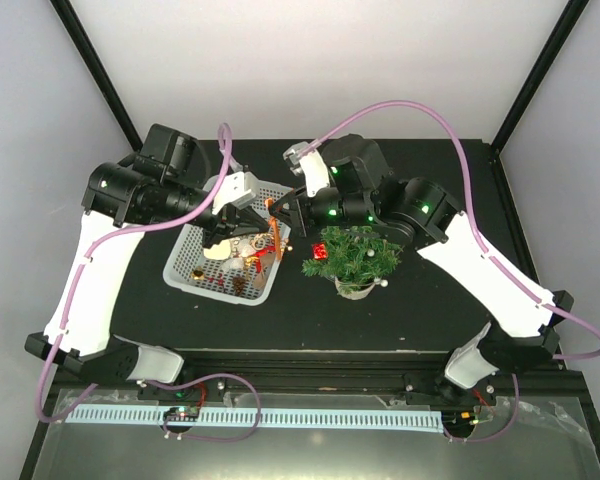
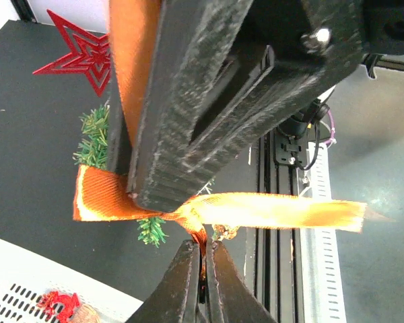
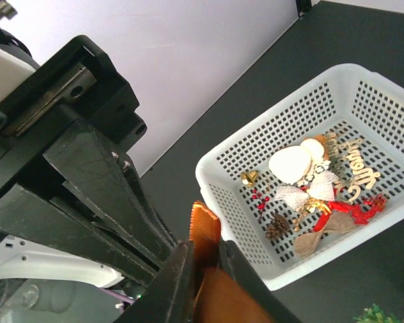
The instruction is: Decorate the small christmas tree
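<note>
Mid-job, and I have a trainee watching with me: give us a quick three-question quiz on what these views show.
1. Fill in: the pine cone lies in the white ____.
2. True or false: the orange ribbon hangs on the small christmas tree.
3. The left pincer grips: A nothing, B the orange ribbon, C the pine cone.
Key: 1 basket; 2 false, it is held off the tree; 3 B.

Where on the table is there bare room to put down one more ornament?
The front strip of the table, between the white basket and tree and the near edge, is bare. Crowded: the gap between basket and tree, where both pairs of jaws pinch the orange ribbon.
</note>
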Controlling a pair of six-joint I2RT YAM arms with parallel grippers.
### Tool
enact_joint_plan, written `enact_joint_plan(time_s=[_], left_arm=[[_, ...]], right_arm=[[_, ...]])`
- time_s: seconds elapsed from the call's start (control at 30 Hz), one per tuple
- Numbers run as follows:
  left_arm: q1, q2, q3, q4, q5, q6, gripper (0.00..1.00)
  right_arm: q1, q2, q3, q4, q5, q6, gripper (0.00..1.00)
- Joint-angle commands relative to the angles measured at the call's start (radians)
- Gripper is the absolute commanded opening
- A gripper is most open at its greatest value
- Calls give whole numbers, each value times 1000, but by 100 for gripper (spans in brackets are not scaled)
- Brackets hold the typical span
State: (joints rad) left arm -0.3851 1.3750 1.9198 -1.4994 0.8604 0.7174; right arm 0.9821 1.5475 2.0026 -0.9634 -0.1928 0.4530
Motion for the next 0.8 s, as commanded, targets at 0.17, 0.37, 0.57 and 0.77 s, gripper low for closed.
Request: enact_joint_plan(time_s=[0.17, 0.37, 0.57, 0.77], left_arm=[[-9, -23, -30, 35, -12, 0, 2], [-9, -18, -40, 49, -22, -1, 2], [-9, -10, -44, 50, -36, 1, 2], [-9, -2, -44, 54, -38, 1, 2]], right_arm=[[5, -3, 35, 14, 76, 3, 1], [2, -20, 37, 11, 135, 3, 1], [-7, -34, 38, 20, 182, 8, 1], [-31, -58, 36, 29, 220, 20, 1]])
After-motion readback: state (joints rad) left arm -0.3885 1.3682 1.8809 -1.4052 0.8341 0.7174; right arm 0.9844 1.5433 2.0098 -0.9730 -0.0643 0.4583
